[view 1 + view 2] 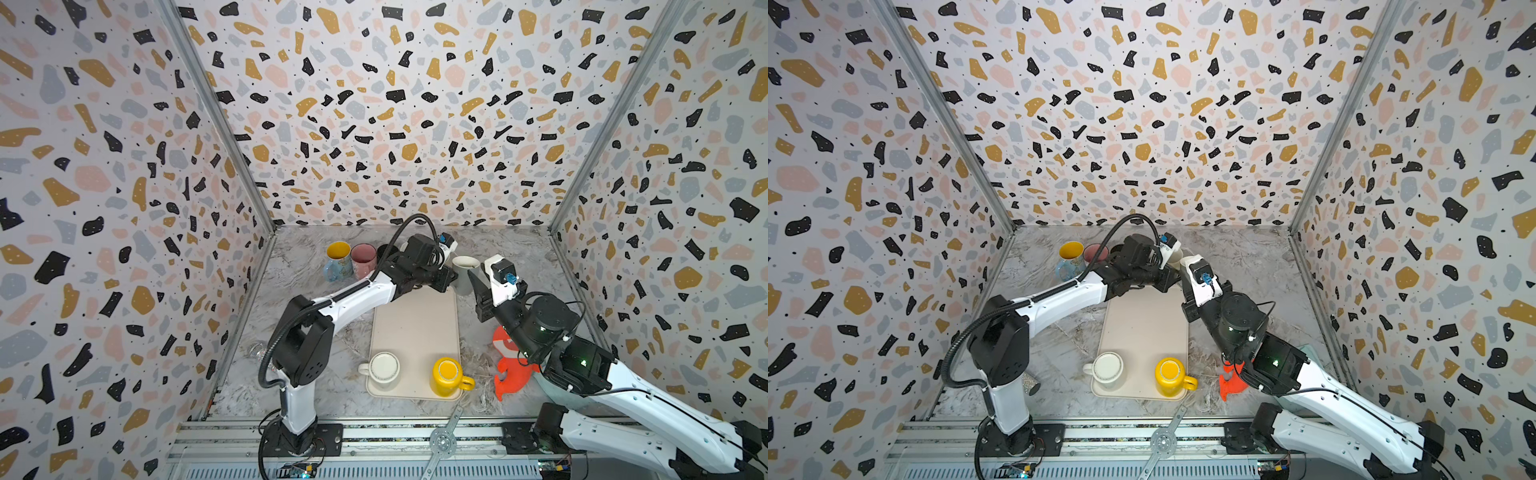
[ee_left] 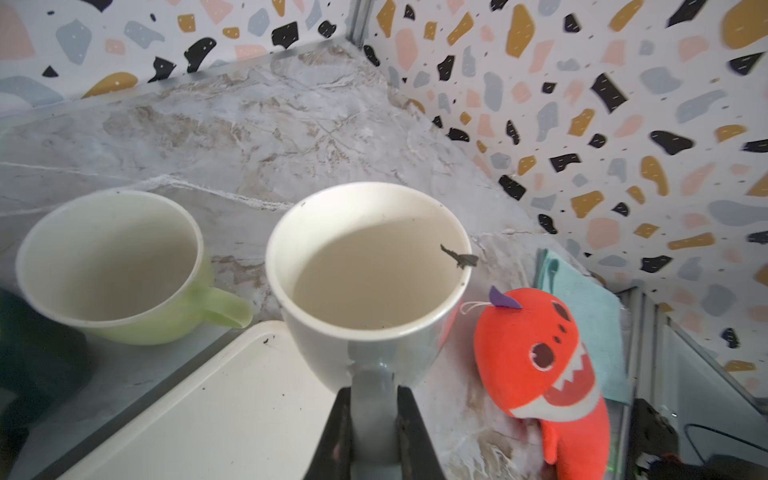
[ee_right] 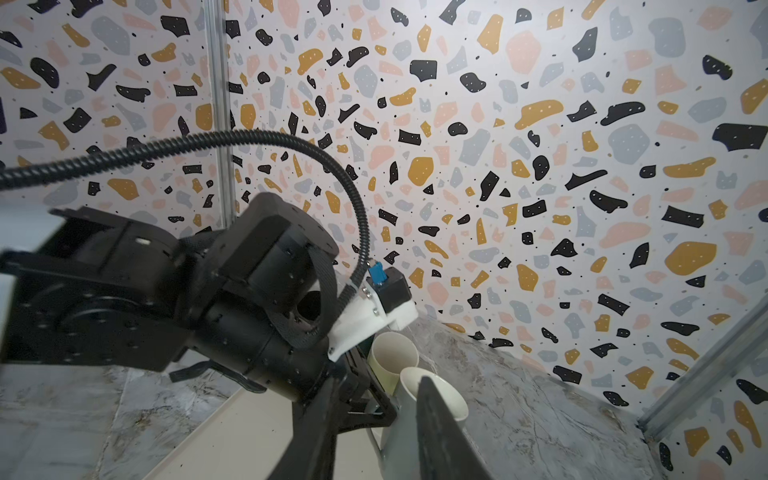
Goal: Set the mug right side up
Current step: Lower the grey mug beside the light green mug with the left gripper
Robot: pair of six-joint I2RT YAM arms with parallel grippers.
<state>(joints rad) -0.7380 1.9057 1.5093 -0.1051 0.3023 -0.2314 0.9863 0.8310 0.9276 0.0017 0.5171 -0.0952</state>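
Mug, white glazed ceramic, is held mouth-up in the air over far right corner of cream tray. Left gripper clamps its grey handle; right gripper has jaws apart beside it. Likely stiff, slick, breakable; handle grips best.

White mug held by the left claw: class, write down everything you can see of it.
The white mug looks like glossy ceramic, tapering towards its base, with a pale grey handle. It is held upright in the air, mouth up, apparently empty, with a small dark mark on the rim. It is over the far right corner of the cream tray; its base is hidden. The left claw is shut on the handle. The right claw is open close beside it; contact there cannot be told.
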